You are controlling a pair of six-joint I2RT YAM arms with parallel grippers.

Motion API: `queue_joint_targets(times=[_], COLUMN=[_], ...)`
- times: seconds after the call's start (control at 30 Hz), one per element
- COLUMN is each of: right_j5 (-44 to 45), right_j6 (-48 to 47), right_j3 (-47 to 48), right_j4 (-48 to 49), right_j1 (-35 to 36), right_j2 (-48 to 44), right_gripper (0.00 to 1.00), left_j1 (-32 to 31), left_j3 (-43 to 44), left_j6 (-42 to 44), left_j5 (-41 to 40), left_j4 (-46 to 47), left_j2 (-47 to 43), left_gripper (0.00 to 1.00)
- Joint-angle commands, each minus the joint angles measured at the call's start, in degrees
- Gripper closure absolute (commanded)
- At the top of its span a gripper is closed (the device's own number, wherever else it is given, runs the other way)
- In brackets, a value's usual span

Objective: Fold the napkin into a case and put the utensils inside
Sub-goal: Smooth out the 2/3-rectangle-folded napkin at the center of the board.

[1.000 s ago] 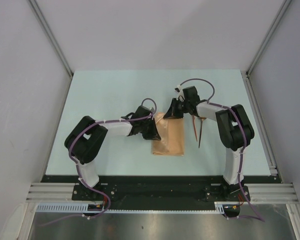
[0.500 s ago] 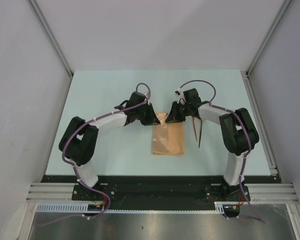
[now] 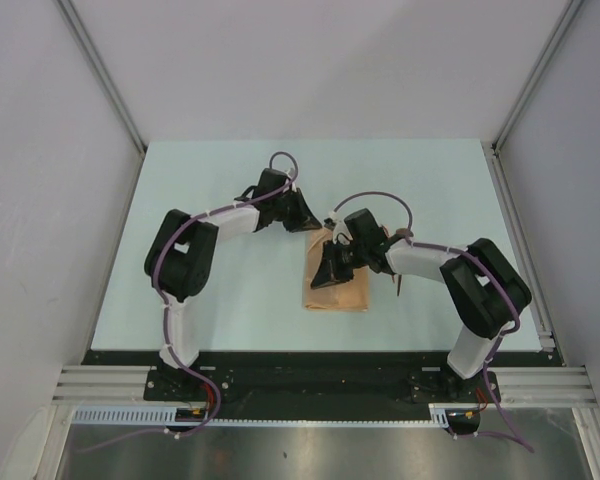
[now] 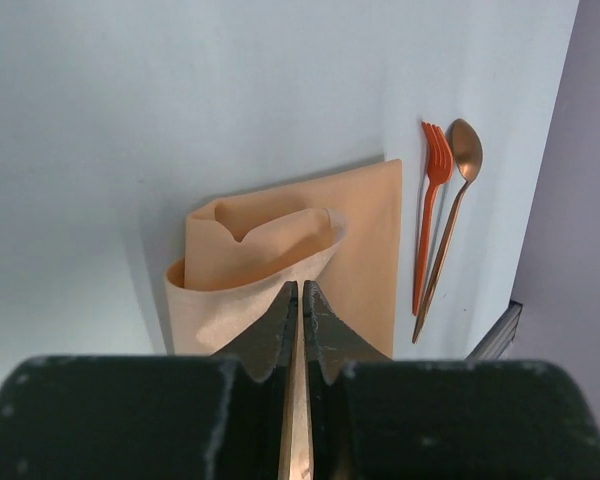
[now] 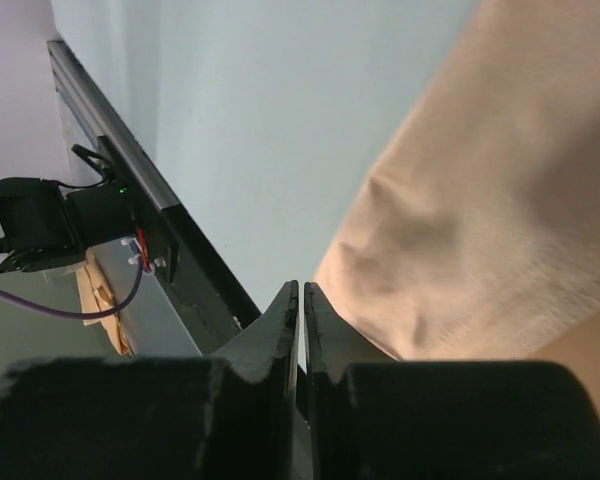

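Pale blue tabletop (image 3: 230, 200) carries all. Peach-orange square cloth napkin (image 3: 350, 295) is laid mid-tabletop between arms, part-folded; loose flap is seen arched up, case not yet flattened. Brought nearward over cloth from far edge: right hand (image 5: 301, 287), fingers pressed together; pinch on cloth cannot be told. Shifted to far corner: left hand (image 4: 300, 288), likewise pressed together. Fold is judged underway. Orange-red fork (image 4: 437, 145) and copper spoon (image 4: 466, 150) are left beside napkin, outside.

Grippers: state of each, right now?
Left gripper: fingers closed, above the napkin fold.
Right gripper: fingers closed beside napkin; grip unclear.
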Motion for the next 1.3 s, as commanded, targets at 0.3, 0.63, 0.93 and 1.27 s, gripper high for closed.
queue_joint_targets(times=[0.3,0.63,0.93,1.27], right_j5=[-2.1,-1.6,-1.4,-2.2], right_j6=[0.2,-2.1,-2.2,0.6], right_j3=[-3.1,-9.3,-8.8,-9.3], right_j4=[6.0,5.1,3.1,5.9], right_j1=[1.2,-0.5,-0.9,-0.4], right_j2=[3.1,0.9,-3.1,-3.4], right_gripper=[0.95,0.97,0.97,0.98], left_j1=[-1.1,-1.2,-1.3,-1.2], left_j3=[1.8,5.8,8.1,8.5], left_j6=[-3.2,-2.2,1.9,6.8], left_j5=[2.0,0.6,-1.6,-5.2], left_j4=[5.2,3.9,-2.2,-10.7], left_j2=[5.3,8.2,3.0,0.5], left_gripper=[0.92,0.92,0.82,0.85])
